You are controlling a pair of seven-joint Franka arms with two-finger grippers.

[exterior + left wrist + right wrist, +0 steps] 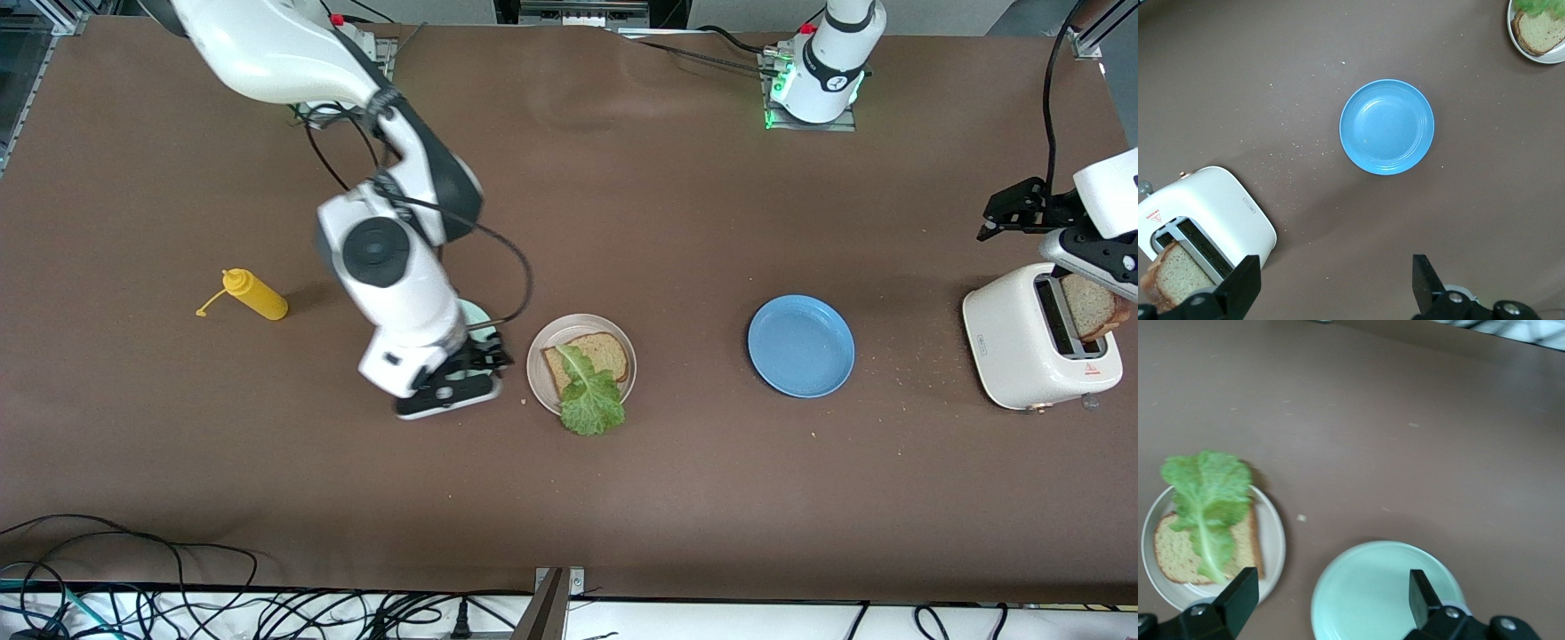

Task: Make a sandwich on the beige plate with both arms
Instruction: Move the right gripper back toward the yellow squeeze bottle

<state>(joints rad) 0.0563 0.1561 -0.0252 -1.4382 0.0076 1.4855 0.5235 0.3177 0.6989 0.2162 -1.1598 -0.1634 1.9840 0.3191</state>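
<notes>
Sandwich (587, 373) incomplete: bread and lettuce on beige plate (537, 366). Right claw (458, 373) apart over mint plate (1388, 590); left claw (1331, 287) apart above toaster (1036, 338), positioned to fetch toast (1092, 307).

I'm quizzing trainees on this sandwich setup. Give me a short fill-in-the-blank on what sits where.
1. On the beige plate, a lettuce leaf lies on a slice of ____.
2. The plate with nothing on it, between the beige plate and the toaster, is ____.
3. The open right gripper hovers over the ____ plate.

Missing words: bread; blue; mint-green
</notes>
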